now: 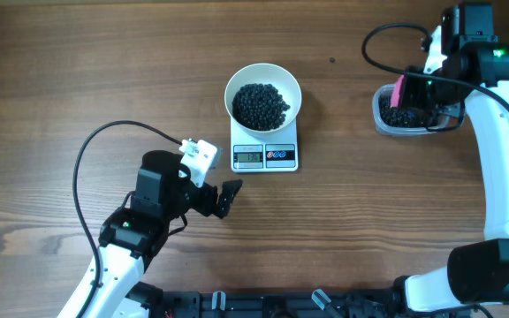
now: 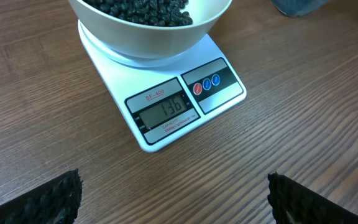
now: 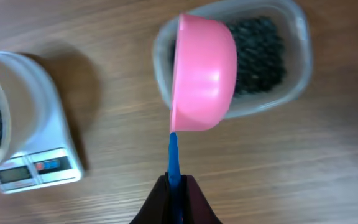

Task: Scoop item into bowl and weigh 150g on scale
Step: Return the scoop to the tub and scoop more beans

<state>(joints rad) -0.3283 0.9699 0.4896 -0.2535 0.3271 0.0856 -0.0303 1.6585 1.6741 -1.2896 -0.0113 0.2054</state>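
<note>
The white bowl (image 1: 231,95) stands on the scale (image 1: 265,157) and holds a pile of the black item (image 1: 262,104). Seen from the left wrist, the scale (image 2: 166,124) shows 136 on its display. My left gripper (image 1: 215,175) is held well above the table, just left of and nearer than the scale, open, with nothing between its fingers (image 2: 48,199). My right gripper (image 3: 175,183) is shut on the blue handle (image 3: 173,155) of a pink scoop (image 3: 204,74). The scoop hangs over the clear tub (image 3: 297,56) of the item (image 3: 260,56); its inside is hidden.
The clear tub (image 1: 385,122) sits at the right, apart from the scale. Black cables loop over the table by the left arm (image 1: 104,141) and the right arm (image 1: 387,35). A small dark speck (image 1: 332,61) lies to the right of the bowl.
</note>
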